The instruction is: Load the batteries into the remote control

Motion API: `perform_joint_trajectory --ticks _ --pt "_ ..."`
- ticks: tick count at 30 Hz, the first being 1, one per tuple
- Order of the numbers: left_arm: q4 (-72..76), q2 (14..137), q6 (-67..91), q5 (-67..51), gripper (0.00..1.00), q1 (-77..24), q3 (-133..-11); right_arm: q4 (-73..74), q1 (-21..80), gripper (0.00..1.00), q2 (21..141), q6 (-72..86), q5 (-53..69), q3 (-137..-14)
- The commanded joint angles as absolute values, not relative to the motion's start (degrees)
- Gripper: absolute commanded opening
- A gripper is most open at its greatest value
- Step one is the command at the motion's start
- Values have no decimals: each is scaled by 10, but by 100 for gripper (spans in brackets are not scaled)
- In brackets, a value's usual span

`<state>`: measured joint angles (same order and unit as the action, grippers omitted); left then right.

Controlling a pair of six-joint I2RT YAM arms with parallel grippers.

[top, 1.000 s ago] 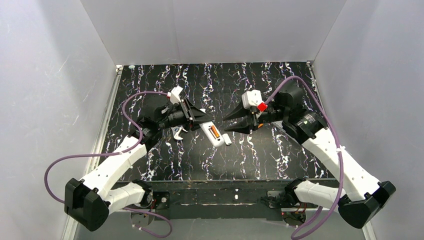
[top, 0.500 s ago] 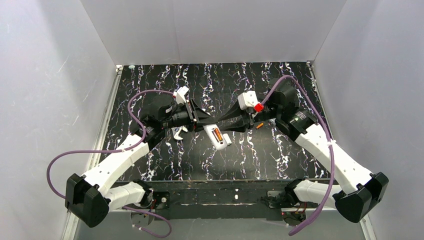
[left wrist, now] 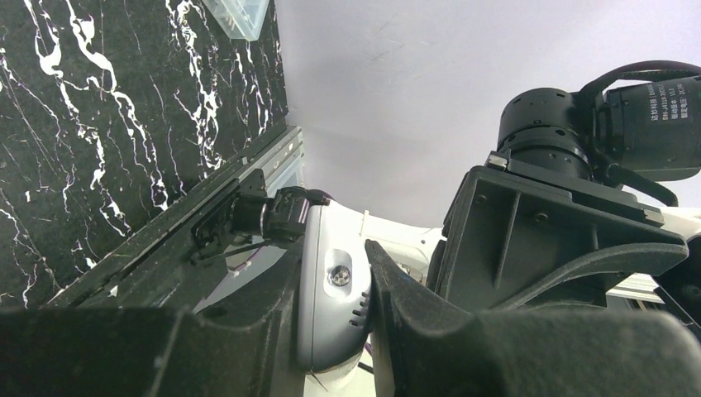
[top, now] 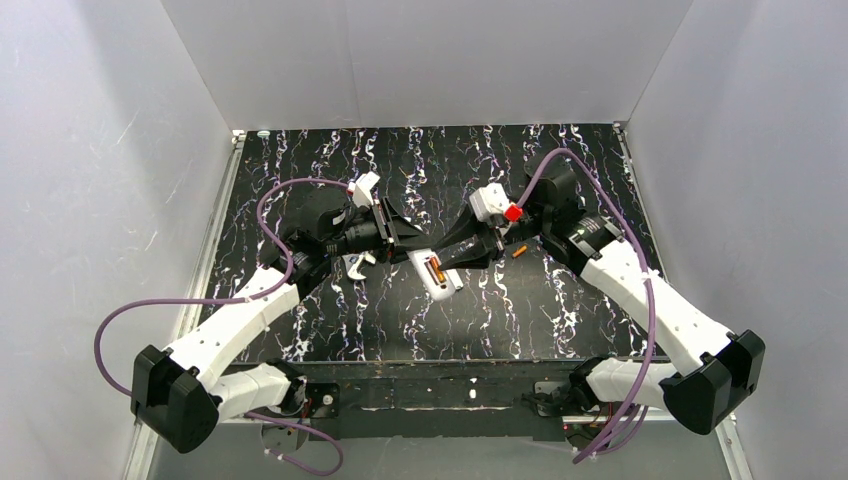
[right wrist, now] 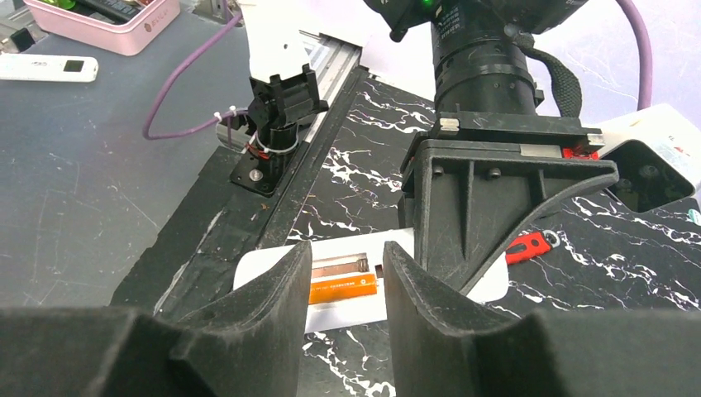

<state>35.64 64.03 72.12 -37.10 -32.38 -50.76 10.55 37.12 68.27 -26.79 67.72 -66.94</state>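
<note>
Reaching in from the tabletop's [top: 400, 335] left rail, the left arm [top: 240, 315] crosses bare marbled surface toward the middle. A small white bent fitting [top: 353, 264] lies just beside its wrist on the near side. The left jaws are pressed tight on the far end of the remote control [top: 441, 284], pinching its back and front faces. The handset sits slantwise near the tabletop's centre, back upward. One orange battery [top: 435, 268] is seated in the open recess, and the slot alongside it looks unfilled. Directly opposite, the right jaws stand part-spread over that recess with nothing between them. In the right wrist view the seated battery shows through the gap, and whether the tips touch the remote cannot be told. A second, loose battery [top: 518, 251] lies on the tabletop under the right arm [top: 640, 290], a little apart from the handset. Wide open surface runs along the near edge, behind both arms up to the back wall, and out to the right rail.
</note>
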Motion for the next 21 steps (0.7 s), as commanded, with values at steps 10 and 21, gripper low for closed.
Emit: perform_joint_trajectory --ticks 10,21 --pt "388 640 719 -406 0 -326 -537 118 369 44 698 -300 688 -677" --pt "391 641 719 -407 0 -326 -537 119 369 42 708 -310 684 -673"
